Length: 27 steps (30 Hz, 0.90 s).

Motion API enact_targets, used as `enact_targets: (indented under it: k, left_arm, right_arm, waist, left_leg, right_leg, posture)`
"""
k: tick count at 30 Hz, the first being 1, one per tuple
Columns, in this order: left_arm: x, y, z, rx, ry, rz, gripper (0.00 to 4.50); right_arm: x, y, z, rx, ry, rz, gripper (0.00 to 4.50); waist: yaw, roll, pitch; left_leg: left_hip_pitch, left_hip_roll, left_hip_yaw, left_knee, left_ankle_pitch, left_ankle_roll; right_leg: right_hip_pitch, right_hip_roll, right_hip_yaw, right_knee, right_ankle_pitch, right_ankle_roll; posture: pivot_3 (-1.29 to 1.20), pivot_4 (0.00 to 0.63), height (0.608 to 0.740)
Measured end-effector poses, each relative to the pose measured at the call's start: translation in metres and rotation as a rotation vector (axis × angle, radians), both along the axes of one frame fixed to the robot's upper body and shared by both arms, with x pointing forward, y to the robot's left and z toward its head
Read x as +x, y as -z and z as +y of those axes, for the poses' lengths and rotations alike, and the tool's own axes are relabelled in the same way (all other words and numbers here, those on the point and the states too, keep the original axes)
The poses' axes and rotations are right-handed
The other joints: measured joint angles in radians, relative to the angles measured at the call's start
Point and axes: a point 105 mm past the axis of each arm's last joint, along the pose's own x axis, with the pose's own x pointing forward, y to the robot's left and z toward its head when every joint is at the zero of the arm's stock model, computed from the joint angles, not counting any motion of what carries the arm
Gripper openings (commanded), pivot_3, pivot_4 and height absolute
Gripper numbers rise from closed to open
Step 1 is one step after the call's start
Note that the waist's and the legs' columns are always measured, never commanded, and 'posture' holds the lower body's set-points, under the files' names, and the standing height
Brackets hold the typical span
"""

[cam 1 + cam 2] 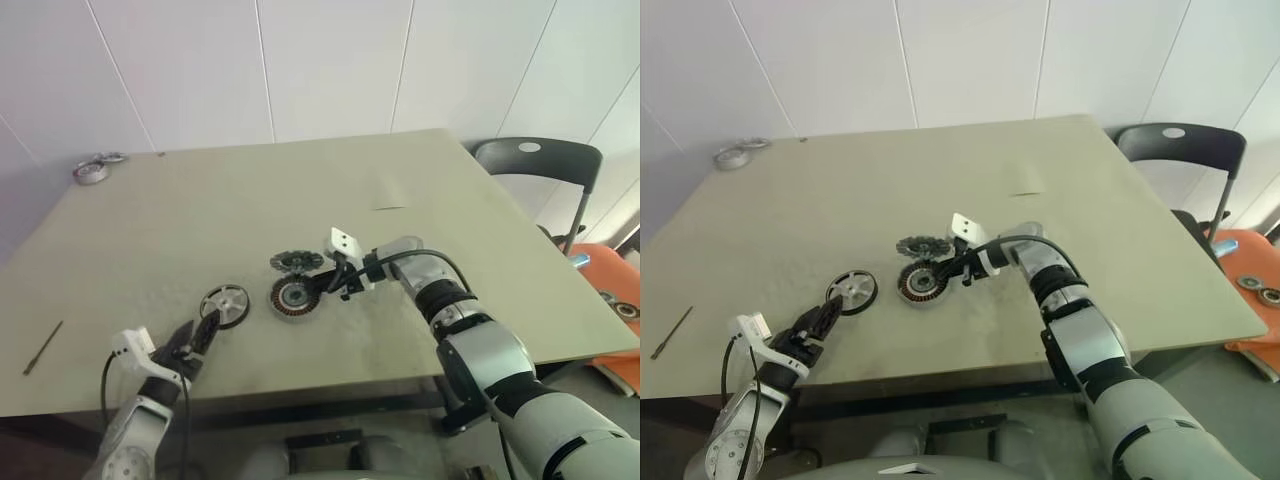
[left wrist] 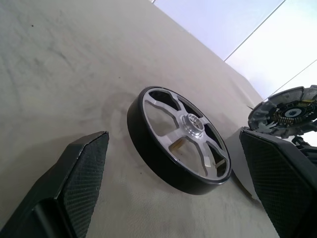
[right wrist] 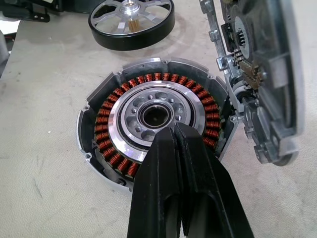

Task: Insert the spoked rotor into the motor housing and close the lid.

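Note:
The spoked rotor [image 1: 224,304] lies flat on the table, silver spokes inside a dark rim. Just right of it sits the motor housing [image 1: 292,296], its ring of copper windings [image 3: 111,144] facing up around a silver centre. The lid [image 1: 297,262], a grey-green toothed disc, stands tilted open at the housing's far side. My right gripper [image 1: 318,287] is shut with nothing in it, its tips over the housing's silver centre [image 3: 131,116]. Near the table's front edge, my left gripper [image 1: 200,332] is open just short of the rotor [image 2: 178,139], with its fingers [image 2: 74,188] on either side.
Silver rings [image 1: 97,168] lie at the table's far left corner. A thin rod [image 1: 42,348] lies near the left front edge. A black chair [image 1: 540,160] and an orange object [image 1: 612,300] stand past the table's right side.

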Motion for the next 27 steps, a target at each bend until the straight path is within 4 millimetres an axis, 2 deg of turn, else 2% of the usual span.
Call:
enact_targets:
  k: [7,13,16,21,27]
  left_arm:
    - [0.006,-0.002,-0.005,-0.001,0.020,0.008,4.50]
    - [0.016,-0.006,-0.015,-0.001,0.071,0.010,4.50]
    - [0.022,-0.009,-0.019,-0.004,0.093,0.003,4.50]
    - [0.024,-0.010,-0.019,0.014,0.116,0.021,4.50]
    - [0.026,-0.014,-0.016,0.043,0.137,0.033,4.50]
  right_arm:
    - [-0.002,-0.008,-0.011,0.014,-0.036,0.010,0.06]
    - [-0.005,-0.020,-0.027,0.030,-0.102,-0.098,0.06]
    - [-0.003,-0.027,-0.030,0.092,-0.088,-0.147,0.06]
    - [-0.004,-0.059,-0.019,0.317,-0.076,-0.184,0.06]
    - [-0.015,-0.061,-0.015,0.427,-0.093,-0.062,0.06]
  waist:
    - [0.006,0.000,0.000]
    - [0.000,-0.002,0.001]
    - [-0.007,-0.003,0.002]
    - [-0.012,-0.004,0.002]
    - [-0.009,-0.005,0.002]
  left_leg:
    - [-0.002,-0.001,0.000,0.000,0.000,0.000]
    - [-0.002,0.000,0.001,-0.001,0.000,0.000]
    - [-0.002,0.000,0.002,-0.002,0.000,0.000]
    - [-0.002,0.001,0.001,-0.004,0.000,0.000]
    - [-0.003,0.001,0.001,-0.003,0.000,0.000]
  right_leg:
    - [0.000,-0.001,0.000,-0.002,0.002,-0.003]
    - [-0.001,-0.001,0.000,-0.002,0.000,0.000]
    - [-0.002,0.000,0.001,-0.002,0.004,0.000]
    - [-0.003,0.000,0.001,-0.002,0.004,0.000]
    - [-0.002,0.000,0.001,-0.003,0.004,0.000]
  posture:
    - [0.00,0.000,0.740]
    - [0.00,0.000,0.740]
    - [0.00,0.000,0.740]
    - [0.00,0.000,0.740]
    - [0.00,0.000,0.740]
